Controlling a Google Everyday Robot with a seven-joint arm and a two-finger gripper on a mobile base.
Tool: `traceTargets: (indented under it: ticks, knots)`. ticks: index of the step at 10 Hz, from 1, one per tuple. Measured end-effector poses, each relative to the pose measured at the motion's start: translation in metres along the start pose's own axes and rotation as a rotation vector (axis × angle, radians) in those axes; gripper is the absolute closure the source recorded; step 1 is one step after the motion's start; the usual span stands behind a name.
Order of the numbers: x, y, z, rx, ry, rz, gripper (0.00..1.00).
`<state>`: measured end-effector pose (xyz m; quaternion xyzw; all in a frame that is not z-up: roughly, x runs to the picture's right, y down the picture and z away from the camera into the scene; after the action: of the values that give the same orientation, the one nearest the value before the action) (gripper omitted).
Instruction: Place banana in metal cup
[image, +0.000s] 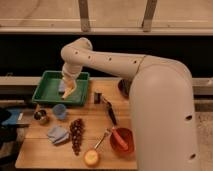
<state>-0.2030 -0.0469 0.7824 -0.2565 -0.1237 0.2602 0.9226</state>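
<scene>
My gripper (68, 83) hangs over the green tray (49, 93) at the table's back left and is shut on the banana (69, 92). The banana is pale yellow and hangs down from the fingers, just above the tray's right half. The metal cup (41, 117) is small and silver-grey and stands at the table's left edge, in front of the tray and below-left of the gripper. It is apart from the banana.
A light blue cup (60, 111) stands right of the metal cup. In front lie a blue cloth (57, 134), dark grapes (76, 135), a round orange fruit (91, 158) and a red bowl (122, 139). A black-handled tool (110, 113) lies mid-table. My arm covers the right side.
</scene>
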Motion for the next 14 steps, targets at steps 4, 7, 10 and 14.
traceTargets:
  ticks: [4, 7, 10, 14]
  knots:
    - [-0.041, 0.041, 0.029, -0.058, -0.035, -0.134, 1.0]
    - [-0.045, 0.051, 0.031, -0.079, -0.042, -0.161, 1.0]
    - [-0.046, 0.052, 0.032, -0.08, -0.041, -0.165, 1.0]
    - [-0.044, 0.072, 0.061, -0.132, -0.05, -0.171, 1.0]
